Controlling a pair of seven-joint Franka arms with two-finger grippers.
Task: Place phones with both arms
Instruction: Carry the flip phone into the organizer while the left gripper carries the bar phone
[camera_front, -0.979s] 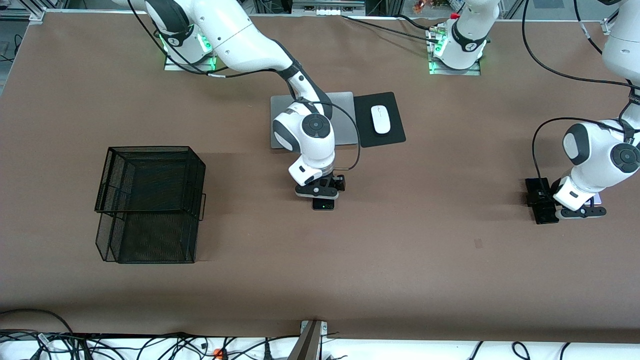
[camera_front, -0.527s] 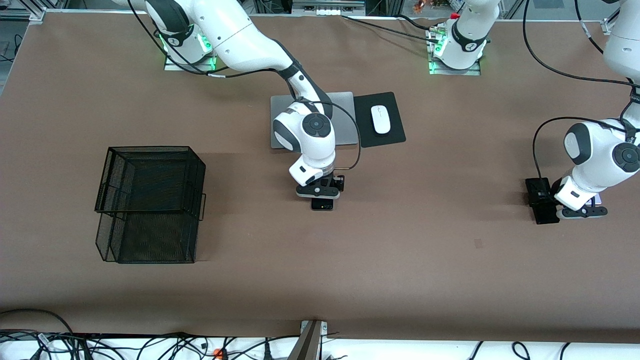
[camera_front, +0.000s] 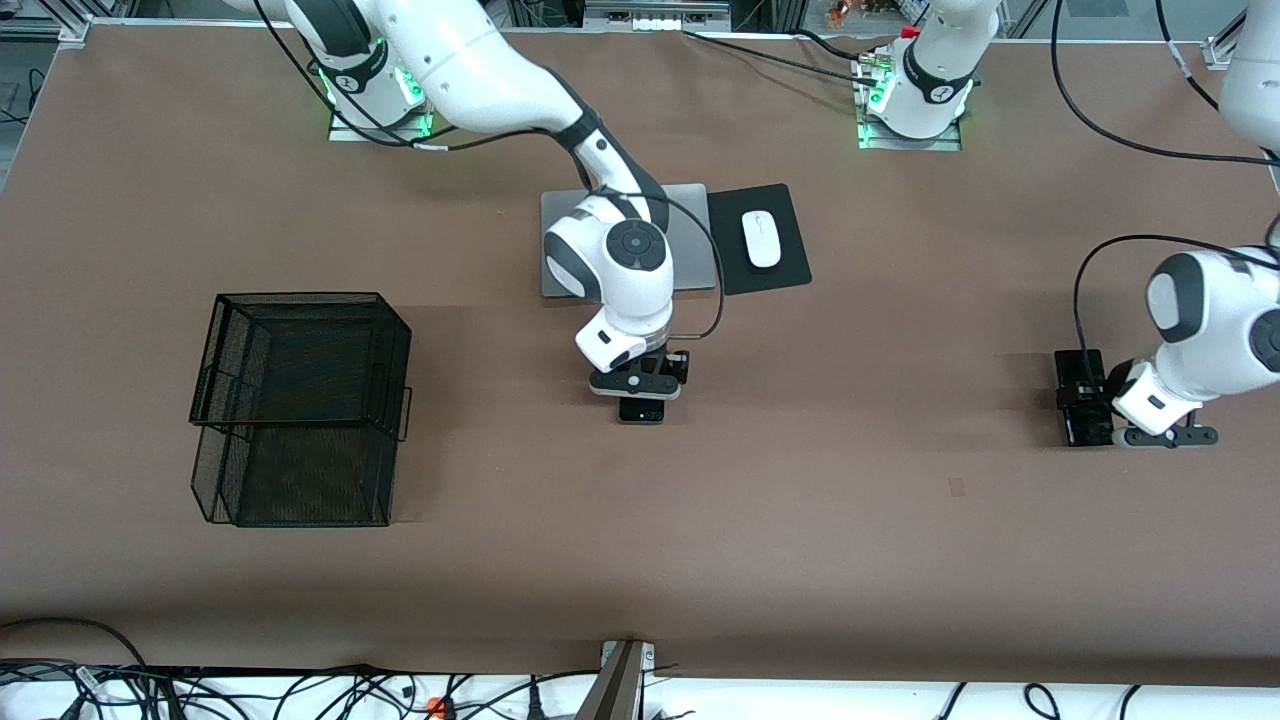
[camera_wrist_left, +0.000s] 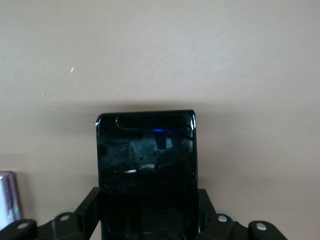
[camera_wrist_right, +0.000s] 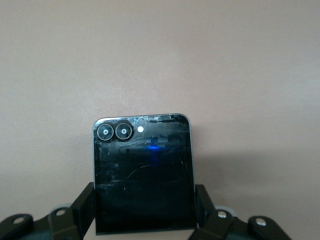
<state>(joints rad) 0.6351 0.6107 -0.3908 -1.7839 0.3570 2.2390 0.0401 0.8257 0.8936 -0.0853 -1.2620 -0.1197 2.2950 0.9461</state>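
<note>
Nearest to me, low in the front view toward the right arm's end of the table, the black mesh basket (camera_front: 300, 405) stands with its open top up. I judge it the drop point for the phones, set where an arm can come down into it from above.

A little higher in the frame, at the left arm's end, the left gripper (camera_front: 1165, 437) hangs low over the bare table (camera_front: 850, 520). In the left wrist view its fingers (camera_wrist_left: 87, 210) are clamped on the two long edges of a black phone (camera_wrist_left: 146, 170). Gripping by the edges keeps the glass face out of the pinch. I can't tell whether the phone has left the table.

At mid-frame the right gripper (camera_front: 640, 385) is also low over the table, closed the same way on a folded phone with two camera rings (camera_wrist_right: 142, 172), whose end shows just below the fingers in the front view (camera_front: 641, 410). With both arms holding by the sides, each phone can be let go flat.

Higher up in the frame lies the grey laptop (camera_front: 690, 240), partly hidden by the right arm, with the white mouse (camera_front: 761, 239) on its black pad (camera_front: 790, 270) beside it. Both look like desk clutter to steer around. The arm bases sit along the top edge.
</note>
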